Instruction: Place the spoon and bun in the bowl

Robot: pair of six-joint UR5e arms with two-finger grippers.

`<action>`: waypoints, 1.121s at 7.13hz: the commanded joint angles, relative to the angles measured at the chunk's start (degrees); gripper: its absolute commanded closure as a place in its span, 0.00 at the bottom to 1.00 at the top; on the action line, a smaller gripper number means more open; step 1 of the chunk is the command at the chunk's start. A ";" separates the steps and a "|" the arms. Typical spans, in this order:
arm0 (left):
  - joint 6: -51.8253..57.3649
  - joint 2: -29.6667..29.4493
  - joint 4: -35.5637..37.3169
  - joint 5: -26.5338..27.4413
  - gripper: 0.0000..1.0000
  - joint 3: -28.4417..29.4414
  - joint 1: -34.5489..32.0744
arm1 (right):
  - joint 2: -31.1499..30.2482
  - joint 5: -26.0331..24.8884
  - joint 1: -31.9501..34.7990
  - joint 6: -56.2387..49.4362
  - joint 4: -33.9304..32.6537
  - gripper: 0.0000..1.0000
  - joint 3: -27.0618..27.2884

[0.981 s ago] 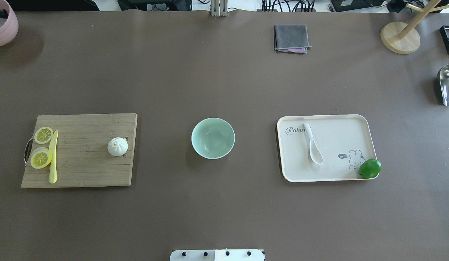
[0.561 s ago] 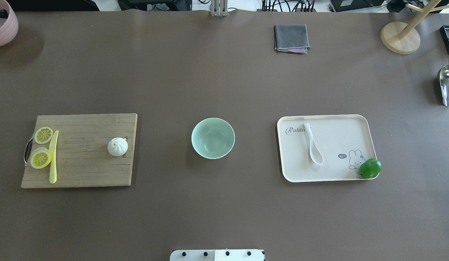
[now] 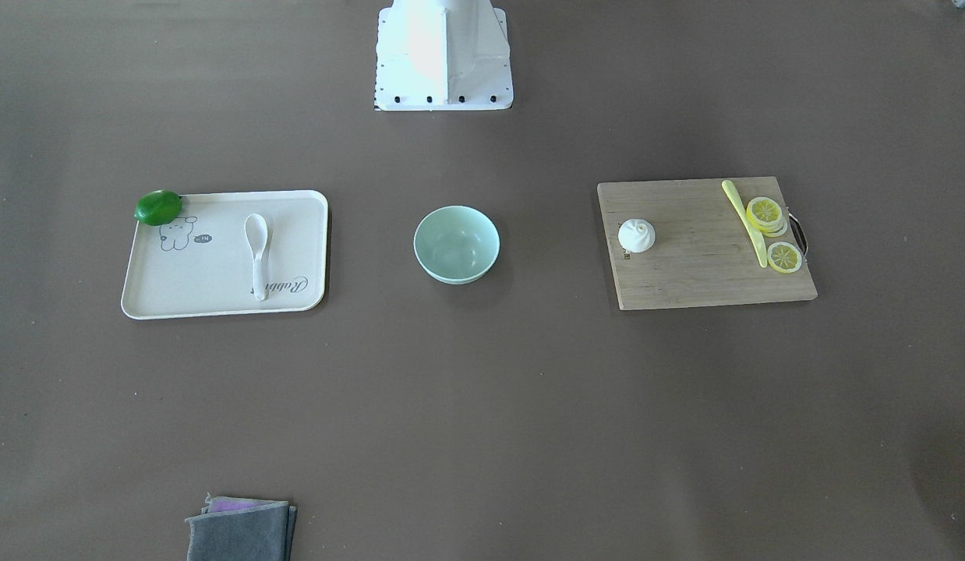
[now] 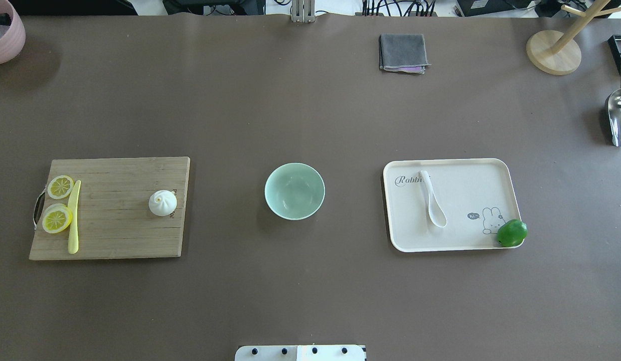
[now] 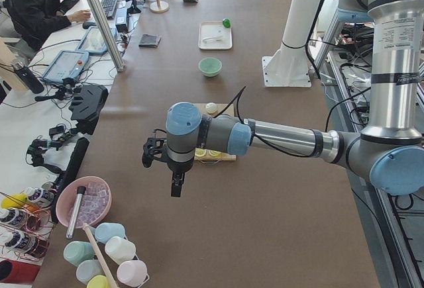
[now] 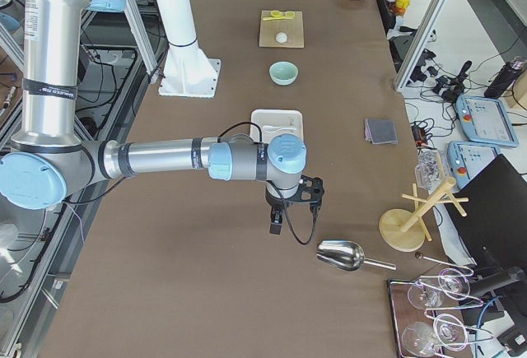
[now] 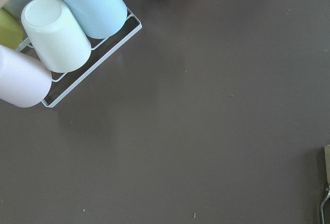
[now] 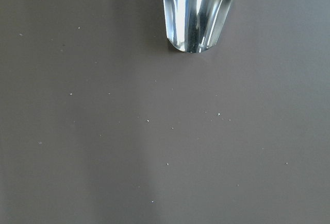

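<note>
The pale mint-green bowl [image 4: 294, 191] stands empty at the table's middle. The white spoon [image 4: 432, 199] lies on the cream tray [image 4: 466, 188] to its right. The white bun [image 4: 163, 203] sits on the wooden cutting board [image 4: 120, 225] to its left. Neither gripper shows in the overhead or front-facing views. My left gripper [image 5: 177, 185] hangs over the table's left end, beyond the board. My right gripper [image 6: 275, 225] hangs over the right end, past the tray. I cannot tell whether either is open or shut.
A green lime [image 4: 511, 233] rests on the tray's corner. A yellow knife [image 4: 73, 217] and lemon slices [image 4: 57, 219] lie on the board. A grey cloth [image 4: 403, 52], a metal scoop [image 4: 618, 113], a wooden stand [image 4: 553, 52], a pink bowl [image 4: 4, 32] and racked cups [image 7: 56, 33] sit around the edges.
</note>
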 commanded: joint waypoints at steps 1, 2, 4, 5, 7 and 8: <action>-0.19 -4.40 -4.47 -0.95 0.02 -1.29 7.90 | 5.19 5.51 -0.72 0.53 4.72 0.00 -0.20; -0.27 -8.87 -6.93 -3.65 0.02 -0.42 16.21 | 5.66 6.15 -3.60 0.36 10.24 0.00 -1.34; -10.37 -11.02 -14.29 -3.94 0.02 -1.37 22.25 | 5.49 7.46 -9.59 2.19 25.43 0.00 -5.72; -17.34 -11.28 -21.21 -3.85 0.02 -0.77 24.36 | 6.36 10.95 -11.35 3.60 27.07 0.00 -7.23; -24.76 -13.55 -24.44 -3.32 0.02 0.55 29.11 | 10.31 8.81 -16.60 12.51 27.44 0.00 -6.46; -30.45 -15.75 -24.36 -3.15 0.02 0.12 30.26 | 13.20 5.75 -20.99 21.02 27.44 0.00 -6.01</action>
